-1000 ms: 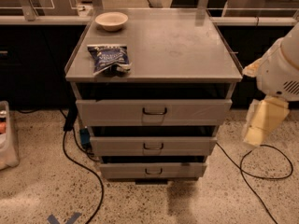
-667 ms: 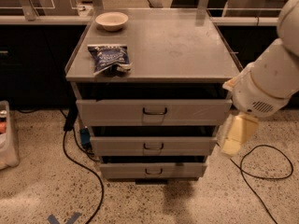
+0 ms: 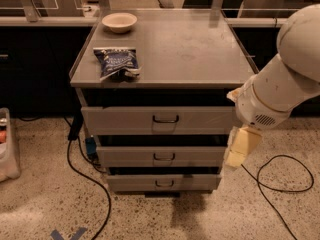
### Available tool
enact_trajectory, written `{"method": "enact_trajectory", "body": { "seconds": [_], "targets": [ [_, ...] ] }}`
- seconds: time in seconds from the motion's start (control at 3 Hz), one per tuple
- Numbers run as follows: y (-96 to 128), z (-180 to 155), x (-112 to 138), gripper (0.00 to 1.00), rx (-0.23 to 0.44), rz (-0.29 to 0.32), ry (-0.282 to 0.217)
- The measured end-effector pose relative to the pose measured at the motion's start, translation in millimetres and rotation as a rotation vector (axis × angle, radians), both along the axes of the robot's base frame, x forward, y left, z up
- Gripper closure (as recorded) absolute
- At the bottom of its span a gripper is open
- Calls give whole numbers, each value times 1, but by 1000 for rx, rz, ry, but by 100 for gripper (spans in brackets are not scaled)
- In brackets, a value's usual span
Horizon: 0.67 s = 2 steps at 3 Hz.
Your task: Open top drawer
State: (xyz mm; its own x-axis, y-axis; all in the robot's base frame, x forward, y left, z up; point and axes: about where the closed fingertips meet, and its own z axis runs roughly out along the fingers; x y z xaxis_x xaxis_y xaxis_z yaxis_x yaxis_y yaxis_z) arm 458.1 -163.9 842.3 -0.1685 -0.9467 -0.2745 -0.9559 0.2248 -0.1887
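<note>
Hanging low at the right side of the grey metal cabinet point(image 3: 200, 54), my cream-coloured gripper point(image 3: 241, 148) points down toward the speckled floor point(image 3: 45, 204), just beside the right end of the middle drawer point(image 3: 130, 156). It's open, & I see nothing held in it. My bulky white arm point(image 3: 285, 79) comes in from the right edge & covers the cabinet's front right corner.

The top drawer point(image 3: 125, 120), a wide grey drawer w/ a flat front panel, sits directly under the cabinet top & is the widest of three stacked fronts. Its small dark wire handle point(image 3: 165, 119) is at the panel's centre, w/ its long axis horizontal, i.e. running left-right across the front.

Key relation: the handle lies up & to the left of the gripper, well apart, w/ the drawer's right half between them. My judgement: approach phase, no contact yet. Next I'd need to rise, shift left & line up across that bar, then pull toward the camera.

On top sit a pale round bowl point(image 3: 119, 21) at back left & a dark blue crinkled snack bag point(image 3: 117, 63) near front left. Both look clear of that path.
</note>
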Motion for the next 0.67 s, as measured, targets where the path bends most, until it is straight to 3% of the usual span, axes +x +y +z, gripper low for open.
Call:
{"method": "enact_trajectory", "body": {
  "seconds": [0.67],
  "targets": [
    [29, -61, 27, 0, 7, 77, 1]
  ]
}}
